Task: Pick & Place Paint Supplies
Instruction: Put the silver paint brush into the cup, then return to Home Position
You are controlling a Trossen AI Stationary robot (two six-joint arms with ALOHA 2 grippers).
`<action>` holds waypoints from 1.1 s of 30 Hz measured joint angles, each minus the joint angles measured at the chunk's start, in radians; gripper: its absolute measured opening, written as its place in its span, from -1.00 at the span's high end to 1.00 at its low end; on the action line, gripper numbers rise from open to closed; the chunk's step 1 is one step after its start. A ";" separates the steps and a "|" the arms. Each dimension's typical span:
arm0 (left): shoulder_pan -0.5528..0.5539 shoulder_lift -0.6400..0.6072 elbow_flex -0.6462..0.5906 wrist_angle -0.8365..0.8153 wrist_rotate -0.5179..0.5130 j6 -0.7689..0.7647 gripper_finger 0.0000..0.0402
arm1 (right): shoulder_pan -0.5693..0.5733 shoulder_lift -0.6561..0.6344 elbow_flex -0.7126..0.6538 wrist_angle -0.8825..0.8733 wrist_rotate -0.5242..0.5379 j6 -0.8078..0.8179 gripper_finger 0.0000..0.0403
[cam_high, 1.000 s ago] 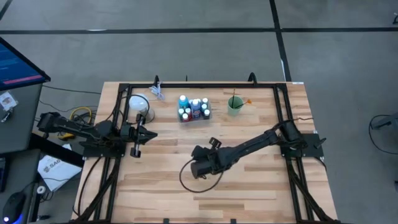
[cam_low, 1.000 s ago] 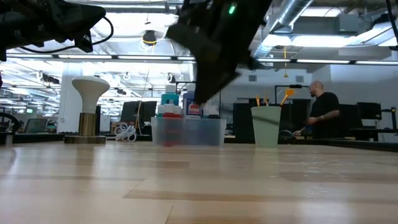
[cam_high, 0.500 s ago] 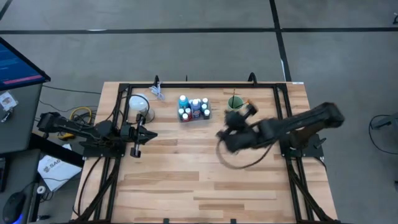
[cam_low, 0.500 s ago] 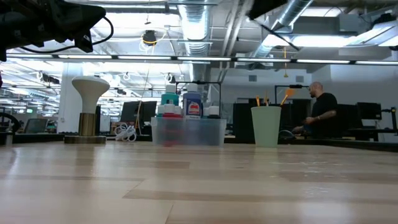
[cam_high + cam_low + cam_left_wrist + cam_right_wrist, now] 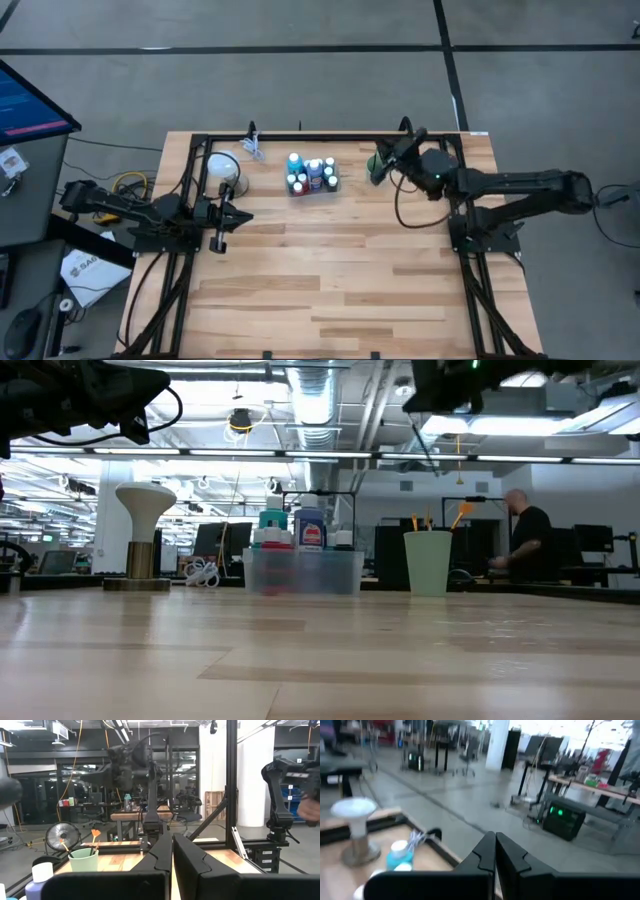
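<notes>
Right tool (image 5: 392,152) hangs over the cup (image 5: 377,168); brushes (image 5: 437,517) poke up beneath it, tray (image 5: 313,179) just beside, bare counter (image 5: 340,270) beyond.

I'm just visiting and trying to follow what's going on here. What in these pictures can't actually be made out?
- Brushes in the green cup: only the tips show; the cup wall hides the rest, and in the high view the right gripper covers the cup.
- Paint bottles: the low view shows only tops above the clear tray; the high view is too small to read their labels.
- Left gripper: nothing in it to judge.
</notes>
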 joint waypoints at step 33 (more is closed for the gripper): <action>0.000 0.000 0.000 0.000 0.000 0.000 0.99 | -0.284 0.265 -0.236 0.369 -0.195 0.105 0.60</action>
